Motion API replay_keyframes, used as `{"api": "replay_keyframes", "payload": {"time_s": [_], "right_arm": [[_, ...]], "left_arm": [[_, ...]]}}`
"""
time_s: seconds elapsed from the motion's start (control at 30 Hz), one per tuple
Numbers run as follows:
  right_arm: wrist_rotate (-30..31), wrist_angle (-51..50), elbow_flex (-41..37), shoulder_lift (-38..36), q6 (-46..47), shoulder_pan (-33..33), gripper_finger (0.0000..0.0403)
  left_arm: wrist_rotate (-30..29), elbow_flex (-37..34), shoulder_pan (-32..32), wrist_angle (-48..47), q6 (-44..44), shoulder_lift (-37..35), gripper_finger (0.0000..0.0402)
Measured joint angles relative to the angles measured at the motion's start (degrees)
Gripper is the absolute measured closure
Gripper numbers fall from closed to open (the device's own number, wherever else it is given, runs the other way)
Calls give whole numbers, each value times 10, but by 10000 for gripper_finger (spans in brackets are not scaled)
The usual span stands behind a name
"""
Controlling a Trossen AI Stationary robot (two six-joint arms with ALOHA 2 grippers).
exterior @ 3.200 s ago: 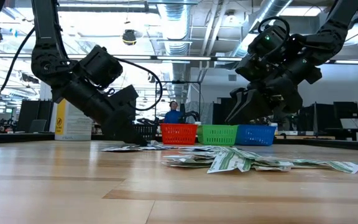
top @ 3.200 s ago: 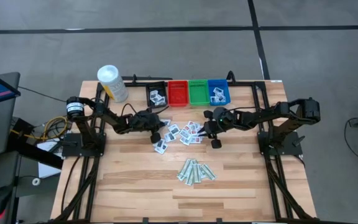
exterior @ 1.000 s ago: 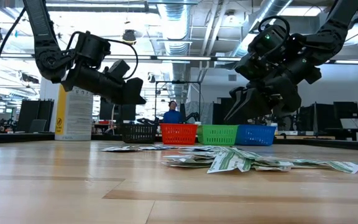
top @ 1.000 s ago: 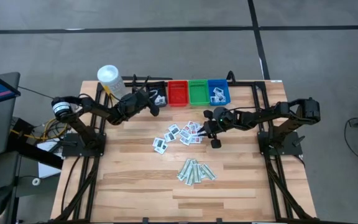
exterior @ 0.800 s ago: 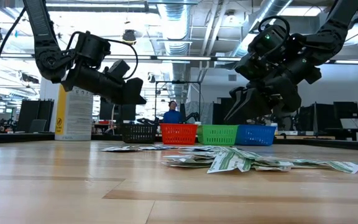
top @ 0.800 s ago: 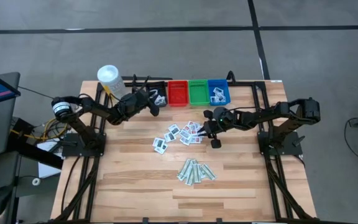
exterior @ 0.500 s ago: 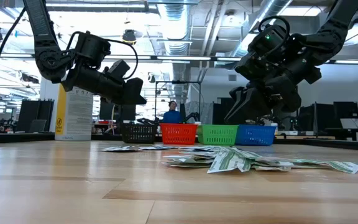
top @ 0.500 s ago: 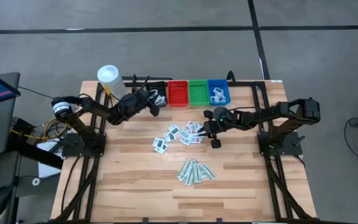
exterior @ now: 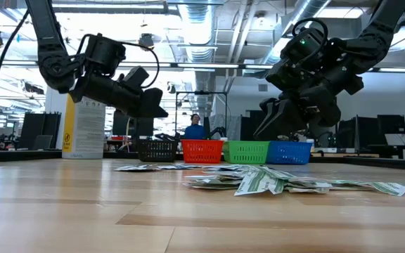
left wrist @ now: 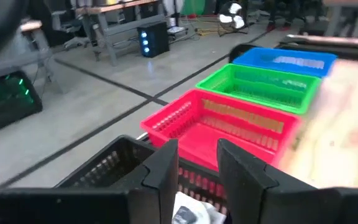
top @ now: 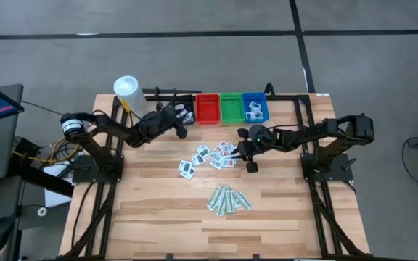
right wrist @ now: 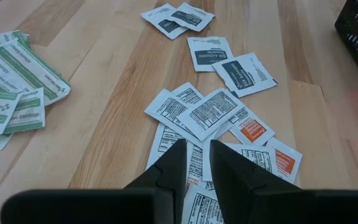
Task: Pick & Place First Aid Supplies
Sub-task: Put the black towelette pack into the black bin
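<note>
Packets (top: 212, 154) scattered mid-table, green strips (top: 228, 199) nearer front edge, some packets already in black bin (top: 183, 112) and blue bin (top: 255, 108). Left gripper (top: 181, 120) over black bin, fingers (left wrist: 166, 171) spread, nothing between them; looks like drop step. Advice: lift clear of bin wall before swinging to pile. Right gripper (top: 243, 149) low over white packets, fingers (right wrist: 222, 165) narrowly apart, nothing pinched. Pin single packet edge, not overlapped ones.

Left gripper (top: 181, 120) raised off the scattered white packets (top: 207, 156) where it sat three seconds back, swung away to hover over the black bin (top: 183, 113), fingers parted with nothing between them, a packet lying directly beneath.
</note>
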Motion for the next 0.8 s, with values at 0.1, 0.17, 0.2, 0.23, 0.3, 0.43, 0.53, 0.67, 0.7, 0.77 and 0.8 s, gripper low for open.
{"api": "replay_keyframes", "payload": {"time_s": [0.1, 0.17, 0.2, 0.23, 0.3, 0.43, 0.53, 0.67, 0.7, 0.77, 0.8], "right_arm": [[0, 0, 0, 0, 0, 0, 338], [0, 0, 0, 0, 0, 0, 338], [0, 0, 0, 0, 0, 0, 338], [0, 0, 0, 0, 1, 0, 338], [0, 0, 0, 0, 5, 0, 338], [0, 0, 0, 0, 6, 0, 338], [0, 0, 0, 0, 6, 0, 338], [0, 6, 0, 0, 9, 0, 338], [0, 9, 0, 0, 9, 0, 338], [0, 15, 0, 0, 9, 0, 338], [0, 16, 0, 0, 10, 0, 338]], "left_arm": [[1, 0, -27, 0, 28, -2, 289], [0, 0, -49, 1, 40, -2, 291], [0, 0, -61, 0, 42, -2, 291], [1, 0, -74, -1, 42, -2, 291], [2, 0, -101, -10, 42, -2, 291], [1, -7, -161, -16, 39, -2, 289], [2, -23, -207, -18, 28, -2, 289], [19, -46, -250, -18, 24, -2, 290], [27, -50, -255, -18, 24, -2, 290], [44, -56, -260, -17, 15, -2, 290], [56, -58, -262, -17, 3, -2, 290]]}}
